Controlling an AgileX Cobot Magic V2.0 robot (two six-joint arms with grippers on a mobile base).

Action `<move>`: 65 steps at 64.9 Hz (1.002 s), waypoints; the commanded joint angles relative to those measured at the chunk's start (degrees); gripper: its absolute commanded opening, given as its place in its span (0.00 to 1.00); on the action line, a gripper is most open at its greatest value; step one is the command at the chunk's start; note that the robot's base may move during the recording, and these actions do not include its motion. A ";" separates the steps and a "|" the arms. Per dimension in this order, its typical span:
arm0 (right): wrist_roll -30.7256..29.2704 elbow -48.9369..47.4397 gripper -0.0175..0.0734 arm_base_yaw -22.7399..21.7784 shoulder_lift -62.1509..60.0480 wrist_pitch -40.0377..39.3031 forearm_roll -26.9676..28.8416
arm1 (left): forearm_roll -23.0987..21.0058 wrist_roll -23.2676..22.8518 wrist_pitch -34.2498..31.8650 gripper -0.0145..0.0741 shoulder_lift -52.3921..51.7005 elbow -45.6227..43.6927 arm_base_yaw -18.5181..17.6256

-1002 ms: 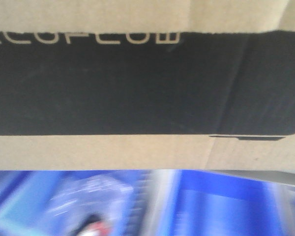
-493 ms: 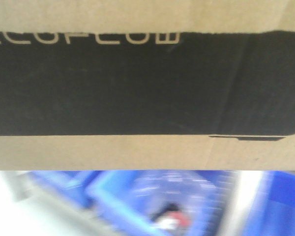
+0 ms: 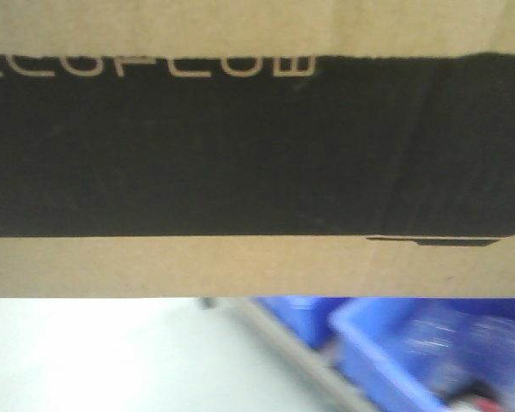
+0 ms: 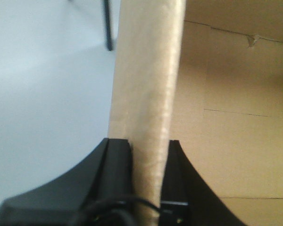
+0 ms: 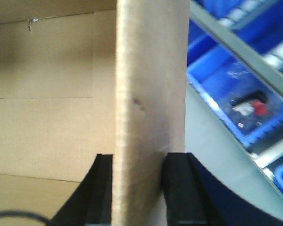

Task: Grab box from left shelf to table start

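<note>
Well, the box (image 3: 257, 146) fills the top two thirds of the front view, with its black panel and pale lettering square to the lens, and it looks to be carried in the air. Each arm has a side wall pinched. The left gripper (image 4: 148, 157) has its jaws closed tight on the cardboard wall running up the middle of its view, one jaw outside and one inside. The right gripper (image 5: 139, 165) does the same on the opposite wall.

Inside it seems empty (what I can see of it), so I'd judge it light. It is bulky, though, and the corrugated walls are thin. They are stiff edge-on, yet could bend or slip if the arms twist or drift apart. Two opposite wall edges seem the sensible hold.

Below the box are a white surface (image 3: 94, 360) at lower left and blue bins (image 3: 395, 352) at lower right. Whether that white is the bench, I can't tell.
</note>
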 commanded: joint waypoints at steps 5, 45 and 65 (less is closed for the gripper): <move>-0.05 -1.68 0.25 -0.27 0.37 3.79 -5.16 | 0.26 -2.63 2.61 0.05 -0.44 -2.34 -0.15; -0.05 -1.68 0.25 -0.27 0.37 3.79 -5.16 | -5.16 -2.63 2.61 0.05 -0.44 -2.34 -0.15; -0.05 -1.68 0.25 -0.27 0.37 3.79 -5.16 | -16.72 -2.63 2.61 0.05 -0.44 -2.34 -0.15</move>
